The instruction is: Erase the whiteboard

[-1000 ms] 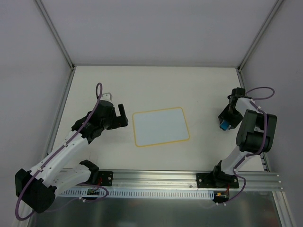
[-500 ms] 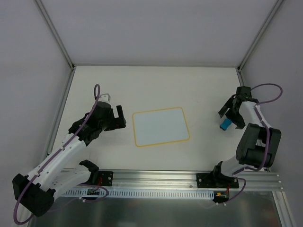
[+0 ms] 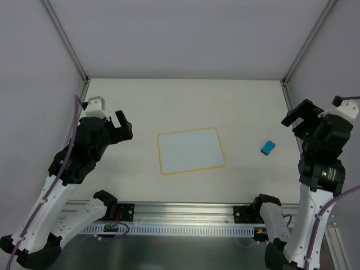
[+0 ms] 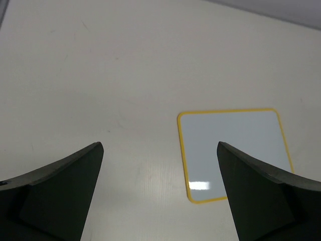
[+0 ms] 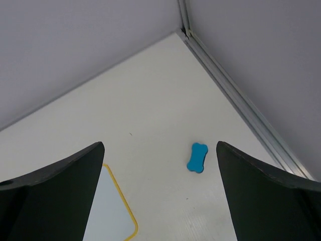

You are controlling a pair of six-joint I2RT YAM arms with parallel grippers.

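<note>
Looking down in the top view: whiteboard [image 3: 191, 151] flat on tabletop [image 3: 169, 101], near frame centre. White face, thin yellow border, rounded corners. No marks visible on the face. Long edges slightly tilted, right end higher in frame.

Blue eraser [image 3: 268, 147] on tabletop at centre right of frame, right of whiteboard and well apart from it.

Left gripper [image 3: 122, 126] at left of frame, above mid-height and left of whiteboard, well apart from it. Jaws spread wide, nothing between them. Raised clear of tabletop, touching nothing.

Right gripper [image 3: 298, 121] at right edge of frame, up and right of eraser, not touching it. Jaws spread wide, empty.

Left wrist view: dark fingers [image 4: 50, 196] at lower left and lower right of frame. Whiteboard [image 4: 233, 150] seen between them at lower right, lower right corner hidden behind right-hand finger. Small glare patch near lower left corner of the face. Bare tabletop across most of the rest of the frame.

Right wrist view: fingers [image 5: 271, 196] at both lower corners. Eraser [image 5: 197, 157] between them, right of centre, bone-shaped, lying flat. Right end of whiteboard at lower left, partly hidden by left-hand finger and cut by frame bottom. Metal rail [image 5: 230, 95] along tabletop edge, from top centre to right edge.
</note>
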